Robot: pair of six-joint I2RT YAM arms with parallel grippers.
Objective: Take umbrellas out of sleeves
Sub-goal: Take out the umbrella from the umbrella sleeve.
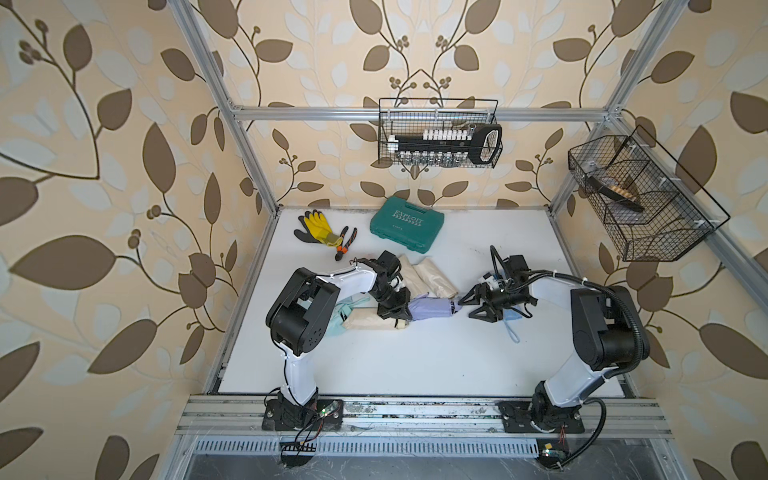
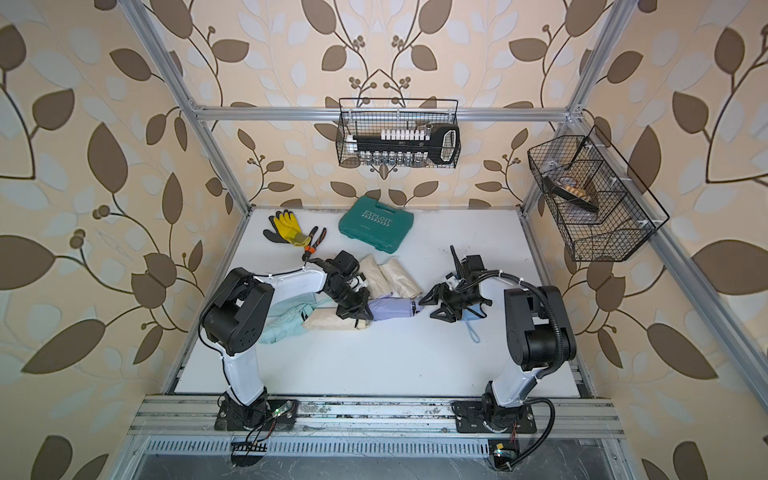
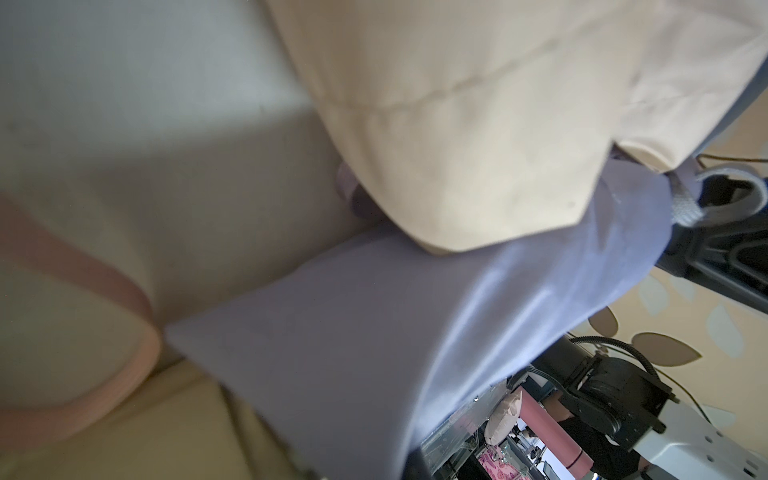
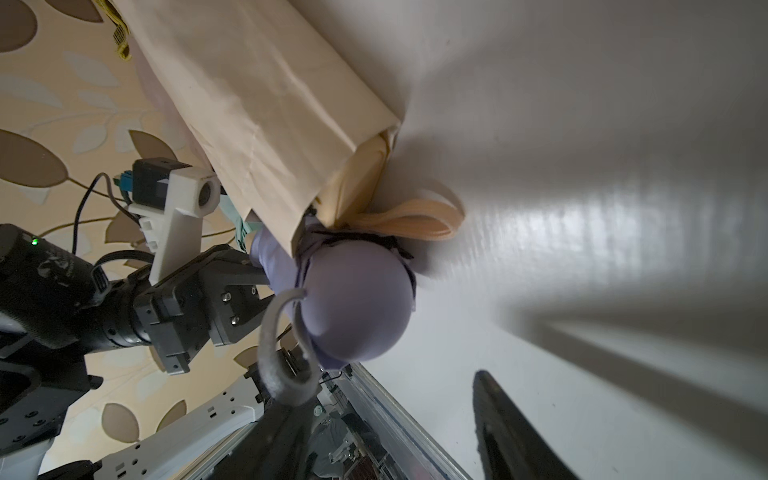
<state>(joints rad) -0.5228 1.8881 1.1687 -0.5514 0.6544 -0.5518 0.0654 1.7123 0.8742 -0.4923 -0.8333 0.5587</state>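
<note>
A lilac umbrella in its lilac sleeve lies mid-table in both top views. My left gripper is shut on the sleeve's closed end; the right wrist view shows its jaws pinching lilac fabric. The sleeve lies across part of the left wrist view, so those jaws are hidden there. The umbrella's rounded lilac handle, with a grey wrist loop, pokes out toward my right gripper. That gripper stands open, its fingers just short of the handle and holding nothing.
Two cream sleeved umbrellas lie behind the lilac one, and another cream one and a mint sleeve lie under my left arm. A blue item sits under my right wrist. Gloves, pliers and a green case stand at the back.
</note>
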